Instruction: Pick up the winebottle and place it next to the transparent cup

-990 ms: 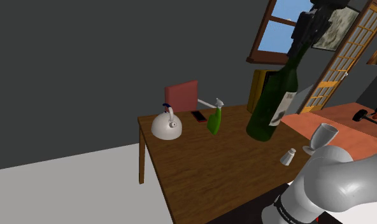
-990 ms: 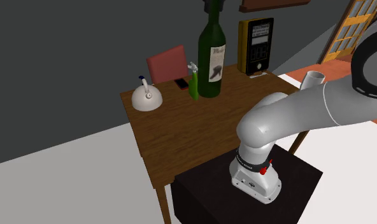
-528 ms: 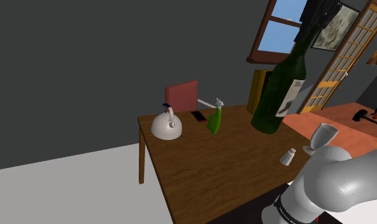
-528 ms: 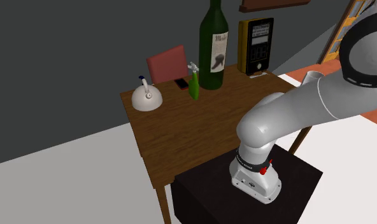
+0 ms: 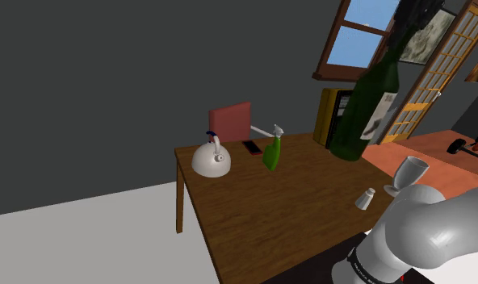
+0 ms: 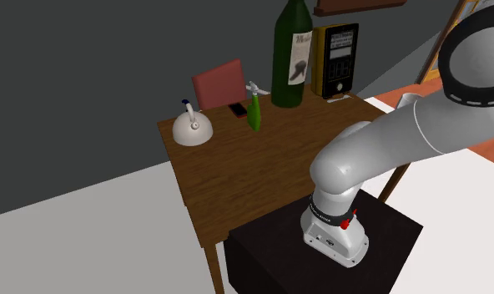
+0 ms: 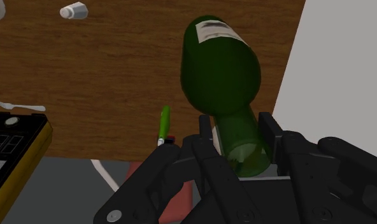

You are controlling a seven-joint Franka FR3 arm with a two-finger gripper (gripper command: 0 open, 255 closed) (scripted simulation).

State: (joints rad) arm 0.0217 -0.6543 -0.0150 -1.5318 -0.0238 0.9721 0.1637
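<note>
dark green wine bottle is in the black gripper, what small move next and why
Probably carry the dark green wine bottle sideways toward the clear stemmed cup, at the shoulder view's lower right: the black gripper clasps its neck, and it hangs tilted above the wooden table, well apart from the cup.

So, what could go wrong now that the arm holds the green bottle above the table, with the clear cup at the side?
1. The claw grips the wine bottle only at its neck, and the bottle hangs tilted, so it might swing or slip.
2. The transparent cup is a stemmed glass with a small white shaker near it. The wide bottle base could knock either one over when it is lowered.
</note>
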